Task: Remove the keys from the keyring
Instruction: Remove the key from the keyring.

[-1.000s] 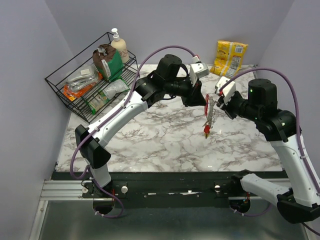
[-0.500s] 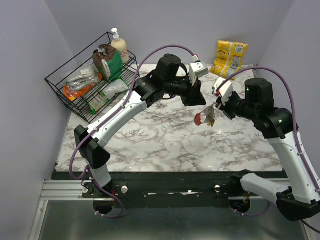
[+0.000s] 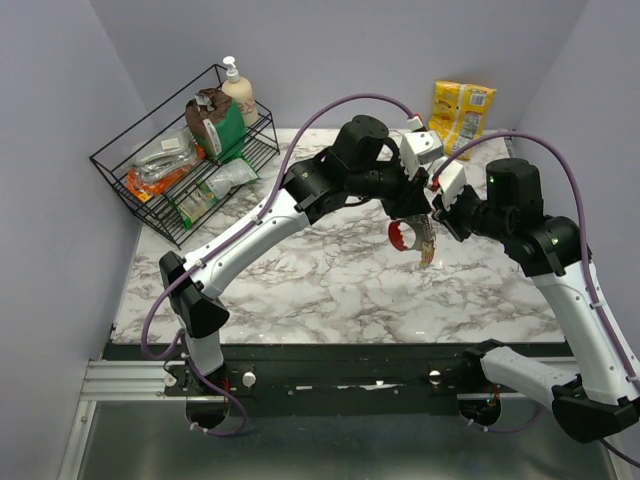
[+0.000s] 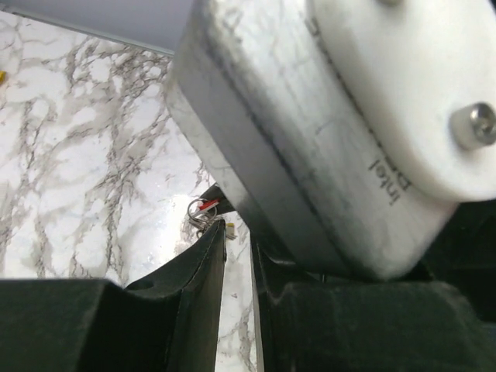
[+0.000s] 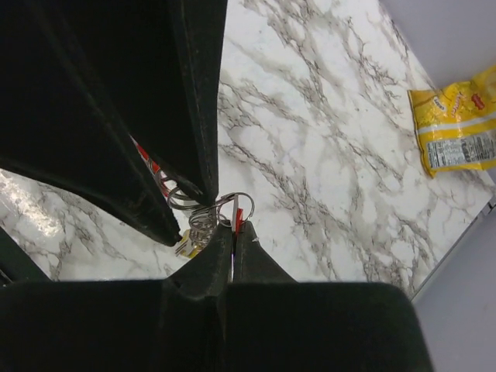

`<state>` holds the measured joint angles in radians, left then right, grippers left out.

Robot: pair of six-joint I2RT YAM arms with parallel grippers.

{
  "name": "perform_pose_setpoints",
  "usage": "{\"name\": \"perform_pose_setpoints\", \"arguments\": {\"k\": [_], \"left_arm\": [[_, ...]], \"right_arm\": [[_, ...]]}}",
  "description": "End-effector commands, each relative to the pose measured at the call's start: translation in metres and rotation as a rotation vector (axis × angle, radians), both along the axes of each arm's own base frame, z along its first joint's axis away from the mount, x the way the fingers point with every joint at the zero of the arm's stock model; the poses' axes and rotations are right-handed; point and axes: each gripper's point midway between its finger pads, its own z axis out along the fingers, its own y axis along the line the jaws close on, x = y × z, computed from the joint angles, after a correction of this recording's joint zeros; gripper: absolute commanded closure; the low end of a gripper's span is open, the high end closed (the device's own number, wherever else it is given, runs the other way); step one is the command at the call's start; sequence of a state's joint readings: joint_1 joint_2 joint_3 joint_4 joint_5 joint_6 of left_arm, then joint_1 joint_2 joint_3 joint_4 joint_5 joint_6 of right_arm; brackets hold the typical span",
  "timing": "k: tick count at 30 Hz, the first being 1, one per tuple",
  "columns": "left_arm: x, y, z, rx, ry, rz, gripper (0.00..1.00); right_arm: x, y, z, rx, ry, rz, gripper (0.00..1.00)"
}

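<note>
Here, veined white-grey marble tabletop (image 3: 300, 285), black wire rack (image 3: 150, 190) well left of the left fingers (image 4: 203, 279), glossy yellow packet (image 5: 457, 124) beyond the right fingers (image 5: 221, 256) | right fingers clamped tight on the thin metal keyring (image 3: 397, 236), its red loop curling beneath the left fingers | silvery keys (image 3: 428, 248) dangling just below | left fingers barely parted, grip impossible to tell.

light: bright, even, from overhead | shadows: soft under my arms on table (image 3: 330, 290) | glare: white sheen on table in both wrist views | focus: my right fingers (image 5: 204, 263) black, detail lost; keyring (image 5: 235, 203) sharp
</note>
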<state>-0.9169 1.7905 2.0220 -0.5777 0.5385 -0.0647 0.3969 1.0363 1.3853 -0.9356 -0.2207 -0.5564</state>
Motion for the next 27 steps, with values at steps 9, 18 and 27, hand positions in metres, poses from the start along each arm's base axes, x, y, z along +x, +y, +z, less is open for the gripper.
{"name": "perform_pose_setpoints", "arguments": {"k": [9, 18, 27], "left_arm": [[0.008, -0.006, -0.025, 0.071, -0.025, 0.053, 0.72], [0.011, -0.004, -0.034, 0.092, -0.034, 0.071, 0.72], [0.017, 0.0, -0.047, 0.123, -0.05, 0.103, 0.72]], "right_arm": [[0.011, 0.004, 0.014, 0.096, -0.023, -0.078, 0.99], [0.009, 0.006, 0.013, 0.127, -0.008, -0.083, 0.99], [0.01, 0.004, 0.021, 0.162, -0.015, -0.107, 0.99]]}}
